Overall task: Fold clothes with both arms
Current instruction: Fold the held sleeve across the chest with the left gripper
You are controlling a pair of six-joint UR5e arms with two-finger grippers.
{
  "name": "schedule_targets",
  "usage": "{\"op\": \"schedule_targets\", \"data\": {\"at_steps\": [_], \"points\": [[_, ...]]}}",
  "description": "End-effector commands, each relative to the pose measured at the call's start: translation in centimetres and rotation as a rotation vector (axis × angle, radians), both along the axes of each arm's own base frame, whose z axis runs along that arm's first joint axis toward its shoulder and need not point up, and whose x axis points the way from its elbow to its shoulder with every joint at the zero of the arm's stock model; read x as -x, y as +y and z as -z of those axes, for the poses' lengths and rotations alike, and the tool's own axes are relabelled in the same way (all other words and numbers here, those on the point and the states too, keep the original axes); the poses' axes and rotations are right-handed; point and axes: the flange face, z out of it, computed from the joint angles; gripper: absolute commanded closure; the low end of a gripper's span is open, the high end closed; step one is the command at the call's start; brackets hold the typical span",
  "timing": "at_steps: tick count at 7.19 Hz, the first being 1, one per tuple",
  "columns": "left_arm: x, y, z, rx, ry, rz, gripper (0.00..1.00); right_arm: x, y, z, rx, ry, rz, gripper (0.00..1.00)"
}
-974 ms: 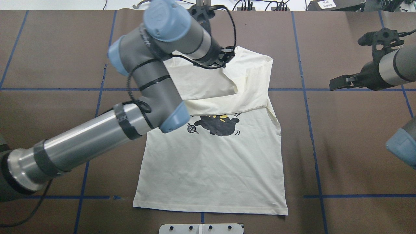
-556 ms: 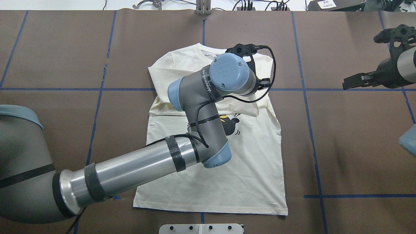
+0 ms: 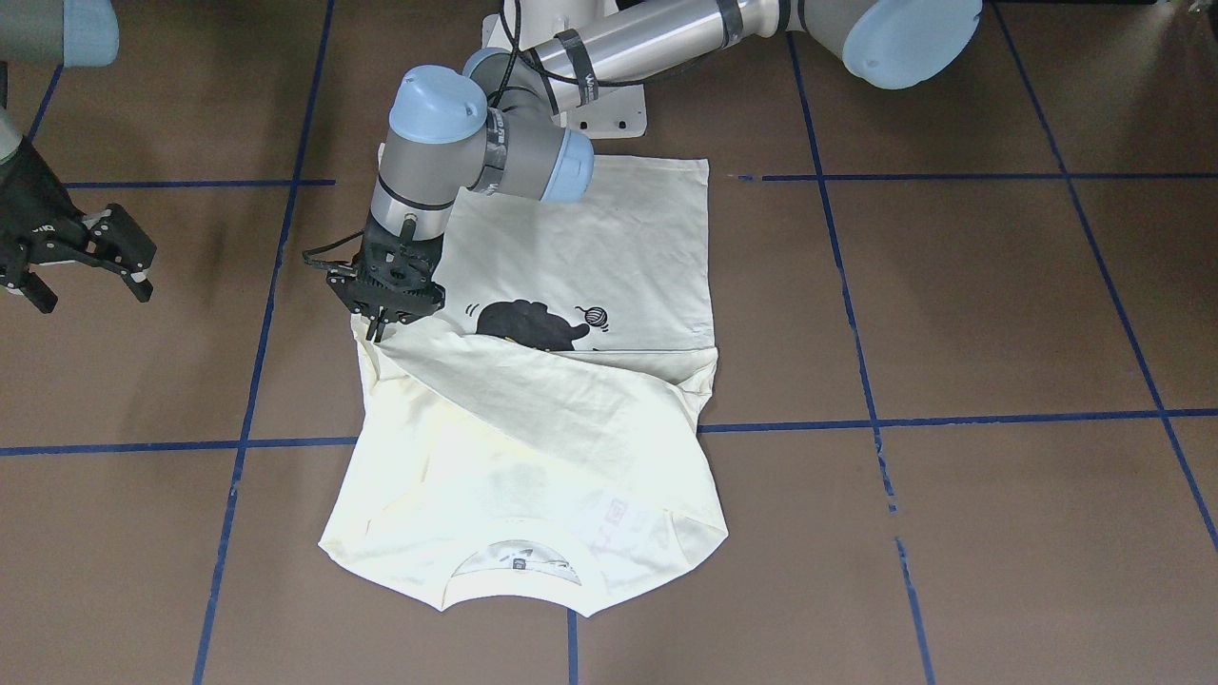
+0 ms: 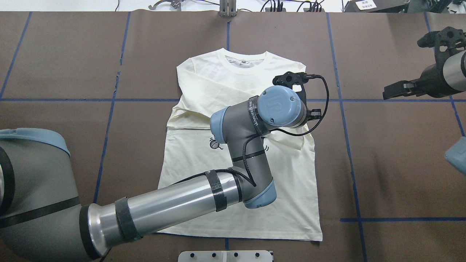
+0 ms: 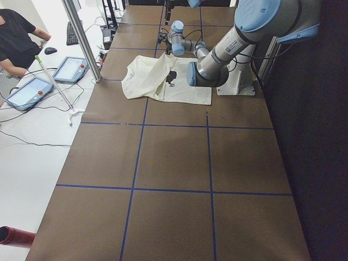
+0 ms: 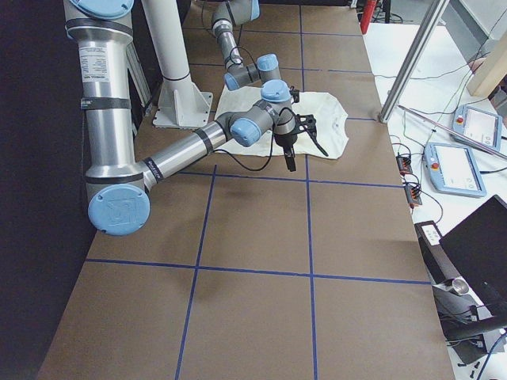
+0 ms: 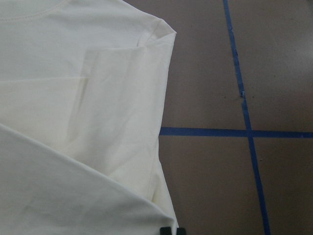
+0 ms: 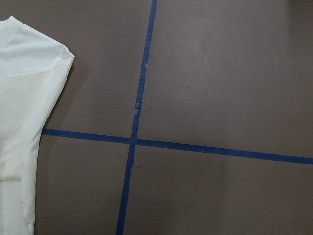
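Overhead view, read left to right.

1. The left arm (image 4: pixel 174 198) enters from the lower left corner. It reaches up and across the brown table (image 4: pixel 65 54), which is marked into squares by blue tape lines (image 4: pixel 109 100). Its wrist stands over the garment's right side.

2. The cream long-sleeved shirt (image 4: pixel 291 189) lies at the table's middle, front side up. Its ribbed neckline (image 4: pixel 244 62) is at the far edge and its hem is at the robot's edge. One long sleeve (image 4: pixel 214 87) runs diagonally from the left shoulder across the chest to the right side. It covers part of the black cat graphic (image 3: pixel 533 323). The yarn ball (image 4: pixel 215 144) is exposed just beside the arm. The other sleeve is tucked in along the right edge, as the left wrist view shows.

3. The left gripper (image 3: pixel 378 328) is hidden under the wrist in the overhead view. In the front-facing view it points down at a slant at the end of the crossed sleeve. Its fingers are drawn narrow and pinch the cloth there.

4. The right gripper (image 3: pixel 90 271) hangs over bare table, well apart from the shirt and off its right side. Its fingers are spread wide and hold nothing. The right arm (image 4: pixel 446 72) leaves the frame at the right edge. Its wrist camera shows only the shirt's right edge and the tape lines.
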Motion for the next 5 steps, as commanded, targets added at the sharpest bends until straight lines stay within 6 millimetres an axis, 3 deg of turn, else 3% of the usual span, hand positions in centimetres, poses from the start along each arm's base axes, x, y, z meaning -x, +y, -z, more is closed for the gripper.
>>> {"op": "schedule_targets", "data": {"at_steps": [1,2,3,4,5], "points": [[1.0,-0.5,1.0,-0.001,0.022,0.012,0.21,0.3,-0.2,-0.2,0.006,0.001,0.000,0.00],[4.4,-3.4,1.6,-0.007,0.039,0.043,0.20,0.2,0.0,0.3,0.000,-0.005,-0.001,0.00],[9.2,-5.9,-2.2,0.036,0.041,-0.015,0.21,1.8,1.3,1.5,0.052,-0.053,-0.017,0.00],[16.8,-8.0,-7.0,0.063,0.050,-0.055,0.21,6.4,4.3,4.1,0.134,-0.147,-0.073,0.00],[21.3,-7.7,-9.7,0.014,0.027,-0.076,0.24,10.8,7.8,6.0,0.180,-0.216,-0.147,0.00]]}}
